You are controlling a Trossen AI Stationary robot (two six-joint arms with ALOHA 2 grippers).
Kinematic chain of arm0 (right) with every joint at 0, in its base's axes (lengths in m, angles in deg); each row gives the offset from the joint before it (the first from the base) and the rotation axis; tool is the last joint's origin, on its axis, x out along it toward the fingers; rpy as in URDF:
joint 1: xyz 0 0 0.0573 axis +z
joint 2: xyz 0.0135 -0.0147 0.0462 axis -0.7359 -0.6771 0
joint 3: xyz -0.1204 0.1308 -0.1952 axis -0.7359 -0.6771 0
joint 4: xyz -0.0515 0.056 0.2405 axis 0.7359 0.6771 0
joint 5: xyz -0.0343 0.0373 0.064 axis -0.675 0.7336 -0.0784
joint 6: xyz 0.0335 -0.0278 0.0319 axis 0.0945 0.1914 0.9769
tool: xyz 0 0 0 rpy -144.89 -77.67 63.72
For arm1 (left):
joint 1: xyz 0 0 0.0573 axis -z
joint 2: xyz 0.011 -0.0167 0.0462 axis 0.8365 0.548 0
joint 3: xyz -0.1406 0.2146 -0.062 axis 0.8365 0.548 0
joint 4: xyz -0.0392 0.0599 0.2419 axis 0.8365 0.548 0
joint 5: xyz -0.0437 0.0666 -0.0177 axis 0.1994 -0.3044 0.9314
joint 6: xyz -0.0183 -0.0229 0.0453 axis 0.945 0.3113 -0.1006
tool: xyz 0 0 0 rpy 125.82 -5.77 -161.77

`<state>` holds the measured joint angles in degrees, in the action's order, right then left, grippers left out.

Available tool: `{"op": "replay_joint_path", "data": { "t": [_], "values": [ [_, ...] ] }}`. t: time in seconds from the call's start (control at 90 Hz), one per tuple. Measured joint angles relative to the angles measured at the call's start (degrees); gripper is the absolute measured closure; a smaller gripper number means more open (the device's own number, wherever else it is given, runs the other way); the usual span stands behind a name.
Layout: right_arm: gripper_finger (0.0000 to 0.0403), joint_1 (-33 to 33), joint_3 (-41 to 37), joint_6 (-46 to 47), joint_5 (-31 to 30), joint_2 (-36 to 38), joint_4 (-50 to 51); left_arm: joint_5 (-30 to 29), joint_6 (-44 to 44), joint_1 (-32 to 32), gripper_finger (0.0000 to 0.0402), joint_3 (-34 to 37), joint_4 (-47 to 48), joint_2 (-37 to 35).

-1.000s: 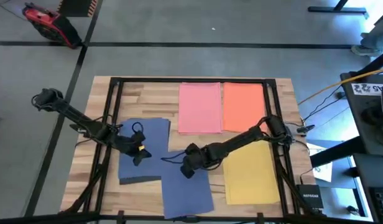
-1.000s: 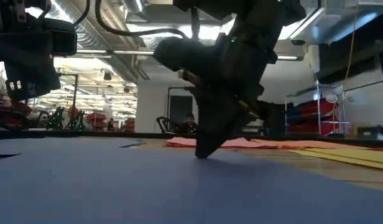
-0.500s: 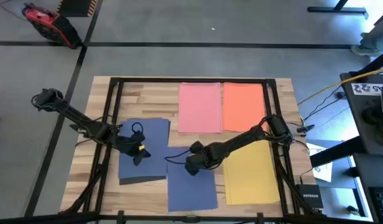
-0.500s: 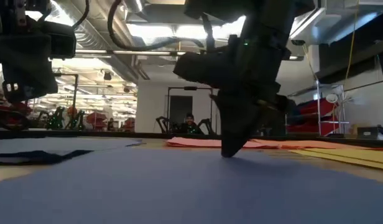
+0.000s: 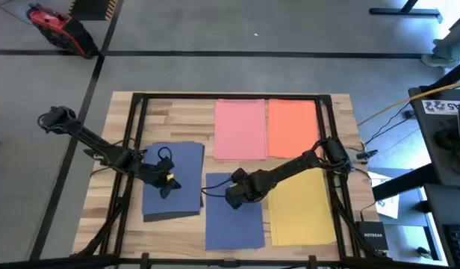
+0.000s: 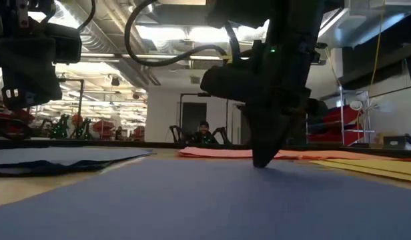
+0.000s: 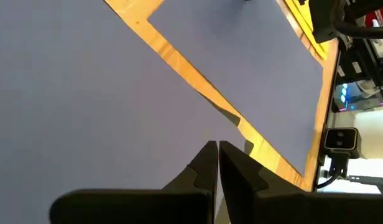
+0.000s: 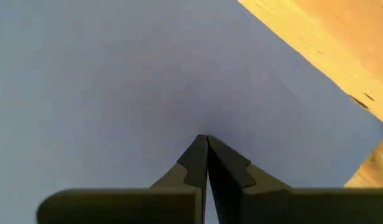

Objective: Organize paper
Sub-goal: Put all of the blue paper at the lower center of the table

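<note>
I've got the right gripper (image 5: 231, 199) tips together, pressed on the near blue sheet (image 5: 234, 224), next to the yellow sheets (image 5: 301, 208). Left gripper (image 5: 166, 188) also closed, in the air above the other blue sheets (image 5: 172, 176). Pink sheet (image 5: 240, 129) & orange-red sheet (image 5: 292, 128) lie at the table's (image 5: 170, 121) far side.

You see a wooden counter (image 5: 170, 119) with a black frame (image 5: 230, 96), a red machine (image 5: 57, 26) on the grey floor (image 5: 237, 71), and a seated person (image 6: 204, 133) far behind.

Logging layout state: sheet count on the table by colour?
Blue: at least 3, left pile and centre sheet
Pink: 1
Orange-red: 1
Yellow: at least 2
Total: at least 7 visible; anything hidden beneath them cannot be told.
</note>
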<state>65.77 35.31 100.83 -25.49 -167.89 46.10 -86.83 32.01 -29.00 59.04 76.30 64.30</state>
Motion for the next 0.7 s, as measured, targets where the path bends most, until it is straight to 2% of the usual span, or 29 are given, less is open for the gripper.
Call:
{"op": "replay_joint_path", "data": {
  "t": [0.244,0.333,0.511,0.6,0.7],
  "values": [
    [0.0403,-0.1,-0.1,-4.8,-1.9,4.8,-2.0,0.0,0.0,0.0,0.0402,0.0,0.0,0.0],
    [0.0403,0.0,-0.1,-10.4,0.5,5.4,-6.9,0.0,0.0,0.0,0.0402,0.0,-0.1,0.0],
    [0.0403,0.2,0.1,-22.9,4.9,6.3,-24.7,0.0,0.0,1.4,0.0402,0.0,-0.5,-0.1],
    [0.0398,0.7,0.1,-28.0,4.9,5.6,-30.2,0.0,0.1,2.7,0.0402,0.0,-0.5,-0.5],
    [0.0375,1.3,0.8,-31.4,3.9,4.5,-32.4,-1.9,1.2,4.6,0.0402,0.0,-0.9,-1.6]
  ]
}}
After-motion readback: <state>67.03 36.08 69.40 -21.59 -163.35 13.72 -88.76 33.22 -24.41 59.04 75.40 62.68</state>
